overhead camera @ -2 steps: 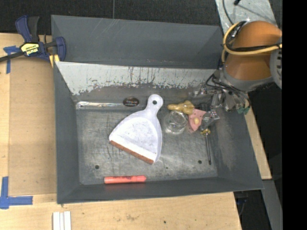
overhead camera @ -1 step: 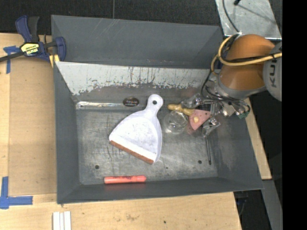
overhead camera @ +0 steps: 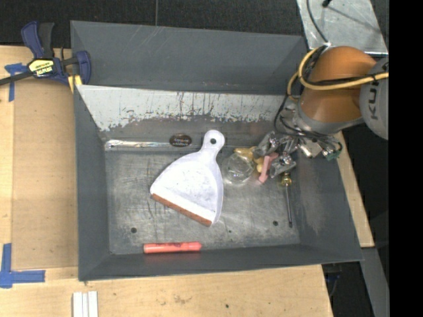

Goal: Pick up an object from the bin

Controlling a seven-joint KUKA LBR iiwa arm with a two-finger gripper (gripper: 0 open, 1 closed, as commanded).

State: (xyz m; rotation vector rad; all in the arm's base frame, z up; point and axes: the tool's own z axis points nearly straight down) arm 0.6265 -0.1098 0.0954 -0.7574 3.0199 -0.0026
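My gripper (overhead camera: 281, 152) hangs low over the back right part of the bin. Right under it lies a small pink stick (overhead camera: 263, 169), tilted, beside a brass-coloured piece (overhead camera: 244, 154) and a clear glass-like lump (overhead camera: 238, 170). I cannot tell whether the pink stick is touched or held. A thin dark rod (overhead camera: 289, 205) with a brass end lies just below the gripper along the right side of the floor. To the left of the clear lump lies a white dustpan (overhead camera: 192, 183) with a brown edge, handle pointing to the back.
A red marker (overhead camera: 172, 247) lies along the front wall. A small dark oval disc (overhead camera: 180, 140) and a clear strip (overhead camera: 135, 145) lie by the back wall. The arm with its orange cover comes in over the right rim.
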